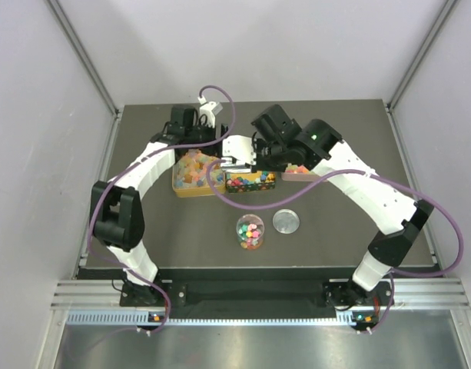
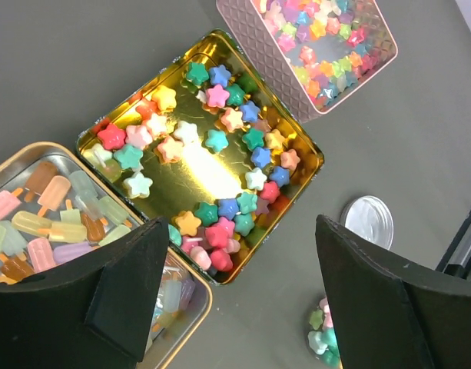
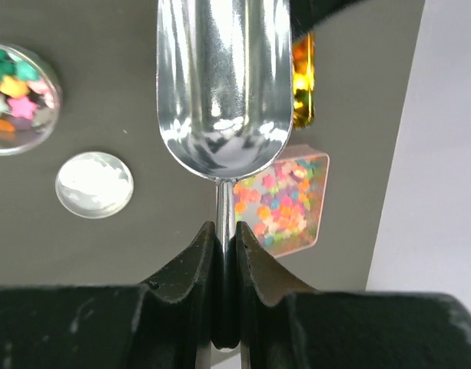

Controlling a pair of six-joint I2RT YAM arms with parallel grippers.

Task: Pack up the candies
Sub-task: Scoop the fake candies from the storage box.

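Note:
The candies (image 2: 217, 97) are small coloured stars lying in an open gold tin (image 2: 212, 181). More star candies fill a small clear jar (image 1: 250, 231), also seen in the right wrist view (image 3: 16, 84). My left gripper (image 2: 243, 300) hangs open above the table beside the gold tin's near corner, with nothing between its fingers (image 2: 120, 284). My right gripper (image 3: 225, 231) is shut on the thin handle of a shiny metal scoop (image 3: 220, 84). The scoop's bowl is empty and points toward the gold tin. In the top view both grippers meet over the tins (image 1: 249, 181).
A tin of pastel popsicle-shaped sweets (image 2: 58, 223) sits left of the gold one. A pink tin of tiny bright stars (image 2: 327, 38) lies to its right. The round silver lid (image 1: 286, 221) rests on the dark table beside the jar.

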